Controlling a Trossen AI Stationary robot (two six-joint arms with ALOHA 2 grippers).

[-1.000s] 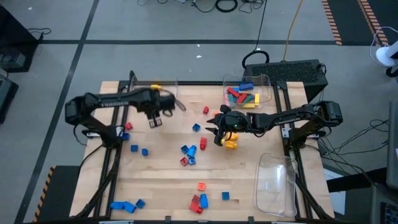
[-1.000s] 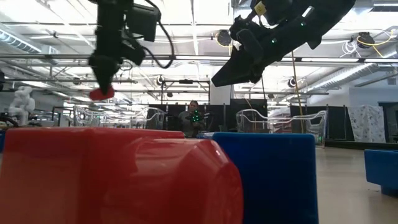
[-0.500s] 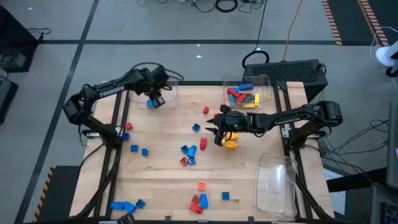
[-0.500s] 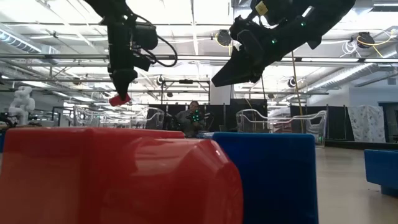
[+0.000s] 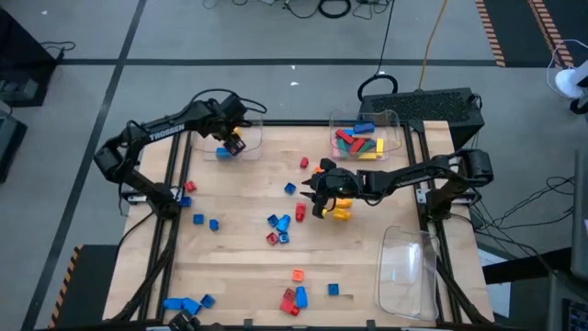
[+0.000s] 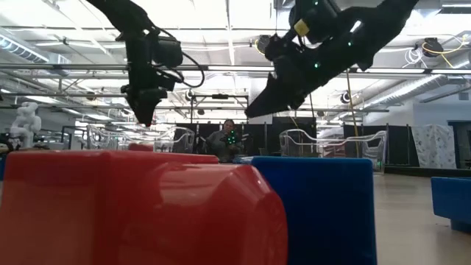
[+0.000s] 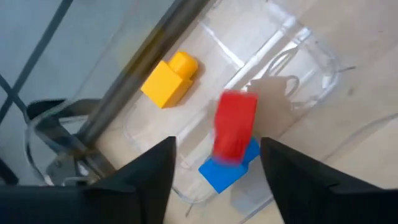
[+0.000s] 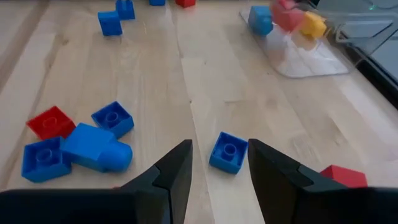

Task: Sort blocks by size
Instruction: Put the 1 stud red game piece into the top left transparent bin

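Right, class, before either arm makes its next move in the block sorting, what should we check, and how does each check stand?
1. Left gripper open above the clear tray: ok.
2. Red block free of the left fingers: ok.
3. Red block at rest in the tray with the blue block and yellow block: cannot tell.
4. Right gripper open and empty: ok.
5. Small blue block lined up between the right fingers: ok, it lies just ahead of them.
6. All blocks sorted: not ok, loose blocks lie scattered on the table.
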